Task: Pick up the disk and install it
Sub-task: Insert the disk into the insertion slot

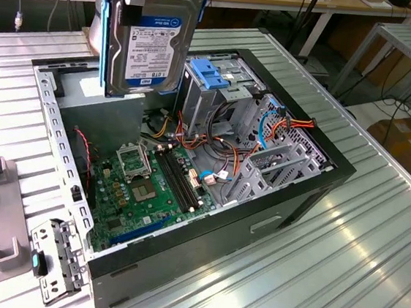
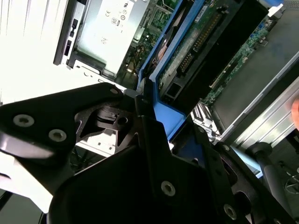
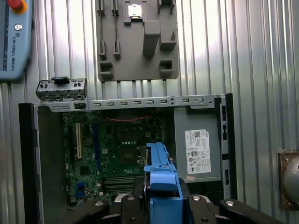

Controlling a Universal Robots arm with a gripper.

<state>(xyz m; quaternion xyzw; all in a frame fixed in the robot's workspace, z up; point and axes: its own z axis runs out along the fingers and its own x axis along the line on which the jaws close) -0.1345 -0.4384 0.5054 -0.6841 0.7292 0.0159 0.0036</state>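
Ribbed aluminium surface (image 1: pixel 369 274) carries an open computer case (image 1: pixel 257 226) lying on its side; workbenches and loose cabling fill the background; a grey fixture plate (image 3: pixel 135 46) lies just beside the case.

Disk (image 1: pixel 152 45): at the upper left of the exterior view, hanging upright with its label face toward the camera; it is raised above the case and touches no part of it; blue side rails (image 1: pixel 104 40) run along its long edges.

Gripper (image 3: pixel 161 201): closed on the disk; black fingers (image 2: pixel 144 119) clamp across the blue rails, as both wrist views confirm.

Under the held disk, the first wrist view shows the motherboard (image 3: pixel 107 154) and the grey power supply (image 3: pixel 196 149); the drive cage (image 1: pixel 217 82) with its light-blue top stands at the upper centre of the exterior view, near the disk but apart from it.

Assessment: pickup is complete, installation is not; the step in hand is judged to be carrying the held disk over the case for fitting.

Recommendations: hold the disk square so both rails can meet their guides evenly; travel slowly, since the grip bears on plastic rails that could slip; allow clearance from the orange and red cables (image 1: pixel 300 123) beside the cage and from the case rim.
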